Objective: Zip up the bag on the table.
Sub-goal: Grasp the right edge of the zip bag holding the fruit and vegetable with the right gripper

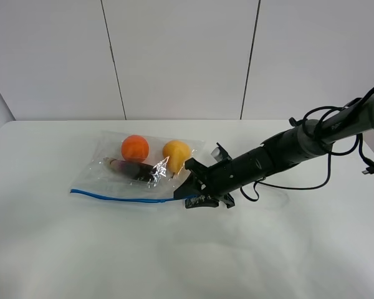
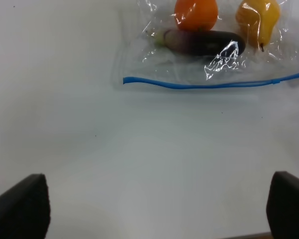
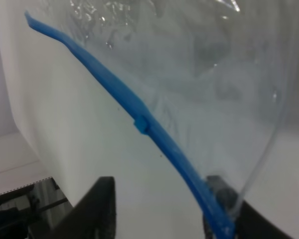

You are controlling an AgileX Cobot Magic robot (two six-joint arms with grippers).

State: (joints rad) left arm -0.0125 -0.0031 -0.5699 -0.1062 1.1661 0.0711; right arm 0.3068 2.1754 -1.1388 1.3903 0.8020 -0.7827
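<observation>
The clear bag (image 1: 115,182) lies on the white table (image 1: 174,261) with an orange (image 1: 135,147), a yellow pear (image 1: 176,154) and a dark eggplant (image 1: 134,169) inside. Its blue zip strip (image 1: 118,197) runs along the near edge. My right gripper (image 1: 192,192) is at the strip's right end. In the right wrist view the fingers stand apart, and the strip (image 3: 139,122) runs down against one finger (image 3: 222,209). My left gripper (image 2: 154,209) is open and empty, well back from the bag (image 2: 154,59); it is out of the exterior view.
The right arm (image 1: 280,156) reaches in from the right, with a black cable (image 1: 299,185) looping onto the table beside it. A white panelled wall (image 1: 174,56) stands behind the table's far edge.
</observation>
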